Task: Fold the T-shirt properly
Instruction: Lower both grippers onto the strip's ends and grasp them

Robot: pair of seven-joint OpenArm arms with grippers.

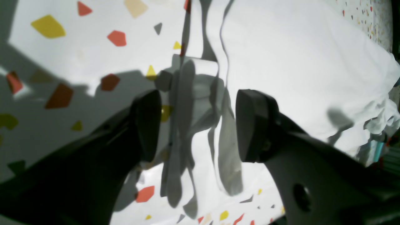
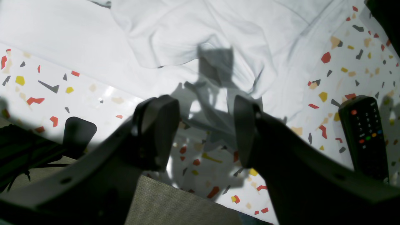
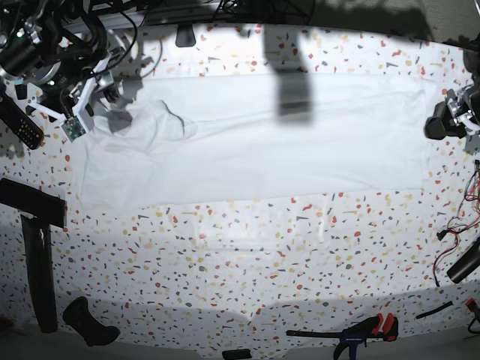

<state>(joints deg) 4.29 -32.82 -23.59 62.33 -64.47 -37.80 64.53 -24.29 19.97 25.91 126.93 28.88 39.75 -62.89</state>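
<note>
Speckled tabletop (image 3: 247, 247) fills the base view, T-shirt (image 3: 255, 142) spread as a long band across the upper half. My left gripper (image 1: 198, 125) hangs over the shirt's edge at the frame's right end, jaws part open, nothing between them. My right gripper (image 2: 206, 131), upper left, hovers over the rumpled end, jaws apart, empty. Remote (image 2: 364, 134) lies beside it.

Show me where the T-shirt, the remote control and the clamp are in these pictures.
T-shirt (image 3: 255, 150): base view, middle of the flat white cloth.
Remote control (image 2: 364, 134): right wrist view, its button face.
Clamp (image 3: 367, 328): base view, its black and red handle at the table's near edge.
</note>
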